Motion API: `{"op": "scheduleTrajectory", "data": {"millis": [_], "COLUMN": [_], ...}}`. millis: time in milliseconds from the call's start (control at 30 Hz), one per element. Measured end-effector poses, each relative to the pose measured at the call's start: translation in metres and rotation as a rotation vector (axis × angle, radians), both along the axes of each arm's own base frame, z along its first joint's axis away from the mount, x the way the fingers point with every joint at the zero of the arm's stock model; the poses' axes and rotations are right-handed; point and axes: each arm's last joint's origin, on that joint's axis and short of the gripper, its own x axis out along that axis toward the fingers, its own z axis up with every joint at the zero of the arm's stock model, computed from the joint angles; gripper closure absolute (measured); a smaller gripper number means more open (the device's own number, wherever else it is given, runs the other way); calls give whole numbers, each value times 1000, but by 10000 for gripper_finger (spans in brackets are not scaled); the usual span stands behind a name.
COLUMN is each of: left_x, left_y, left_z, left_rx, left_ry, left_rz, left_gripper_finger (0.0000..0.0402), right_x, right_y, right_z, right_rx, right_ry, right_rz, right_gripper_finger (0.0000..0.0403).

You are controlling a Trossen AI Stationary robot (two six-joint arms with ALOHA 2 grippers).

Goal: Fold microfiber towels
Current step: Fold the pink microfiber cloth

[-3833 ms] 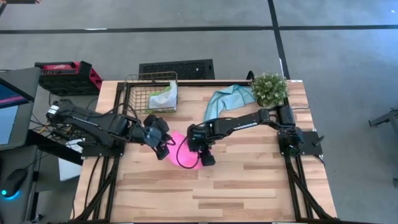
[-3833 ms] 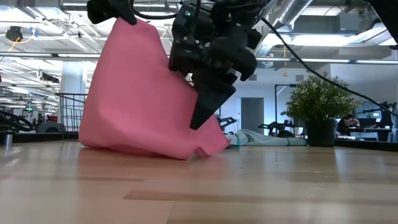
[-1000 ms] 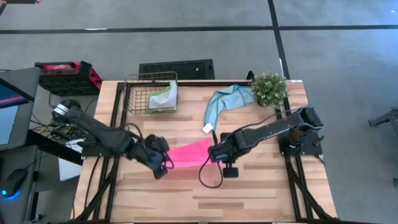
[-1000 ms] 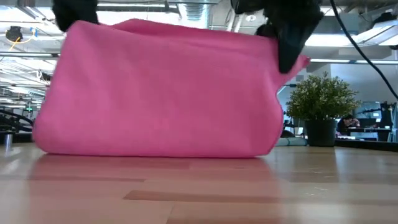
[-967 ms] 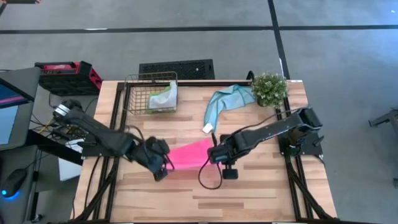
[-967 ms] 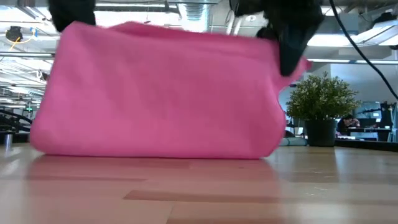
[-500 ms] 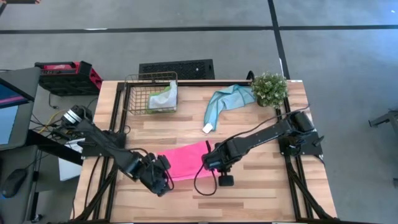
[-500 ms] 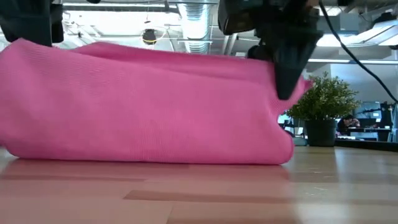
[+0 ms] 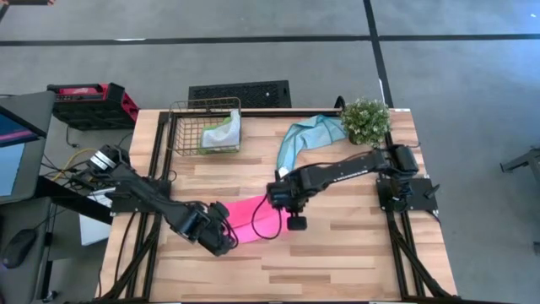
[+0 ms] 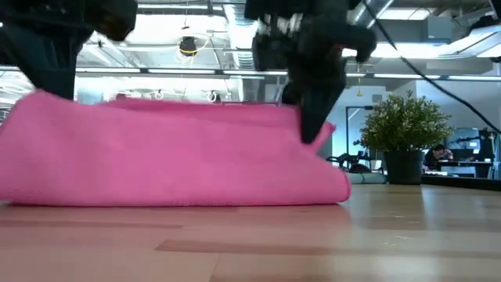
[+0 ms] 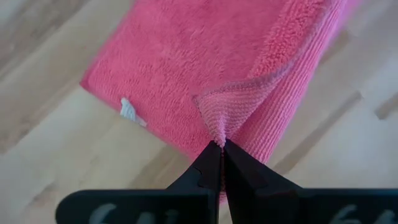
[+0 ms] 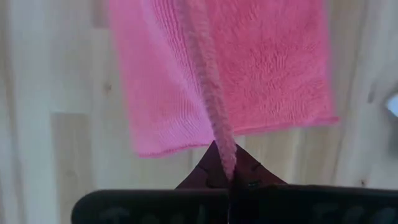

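The hot pink towel (image 9: 253, 215) lies doubled on the wood table between my two grippers, its lower fold on the boards (image 10: 172, 192). My left gripper (image 9: 224, 238) is shut on the corner at the towel's left end. My right gripper (image 9: 278, 203) is shut on its right end, a little farther back. A white tag (image 11: 129, 111) shows on the layer lying flat. A teal-blue towel (image 9: 308, 133) lies at the far side beside the plant. A pale green towel (image 9: 224, 133) sits in the wire basket (image 9: 190, 114). My left gripper pinches a corner of the pink towel (image 11: 219, 132) between its two fingertips, coming from above. The corner is raised in a small peak; the towel below it lies on the table. My right gripper pinches the towel's raised edge (image 12: 224, 152) between its fingertips, from above. The edge runs away from the fingers as a thin ridge. The layers under it rest flat on the table.
A small potted plant (image 9: 364, 120) stands at the far right corner. The wire basket is at the far left. The towel's top edge (image 10: 180, 106) runs nearly level between the grippers. Bare boards (image 9: 337, 262) lie along the near side of the table.
Both grippers carried the towel toward the near edge and came down, so the hanging towel sank and its lower part spread on the table. In the last half second my right gripper went back toward the far edge and leftward, carrying its edge over the lying part.
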Motion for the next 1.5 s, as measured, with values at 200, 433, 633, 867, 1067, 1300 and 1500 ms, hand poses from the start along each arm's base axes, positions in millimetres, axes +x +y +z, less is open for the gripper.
{"op": "scheduleTrajectory", "data": {"millis": [200, 433, 633, 867, 1067, 1300, 1500], "left_x": [6, 10, 9, 12, 14, 13, -2], "left_y": [10, 22, 32, 41, 45, 17, -24], "left_z": [-7, -6, -7, -7, -7, -7, -5], "left_rx": [21, 30, 46, 51, 71, -26, 18], "left_ry": [30, 55, 108, 115, 113, 79, -16], "left_rz": [87, 140, 171, 189, 160, -175, -485], "left_gripper_finger": [401, 401, 388, 317, 261, 244, 244], "right_x": [4, 6, 7, 8, 7, -4, -8], "right_y": [-11, -16, -18, -18, -20, -22, -20], "right_z": [-15, -20, -20, -19, -20, -19, -18], "right_rx": [-13, -26, -28, -35, -79, -7, 39], "right_ry": [35, 39, 31, 18, 29, 147, 191], "right_rz": [18, 11, 4, 5, -3, -13, -18], "right_gripper_finger": [399, 381, 354, 300, 233, 199, 201]}}
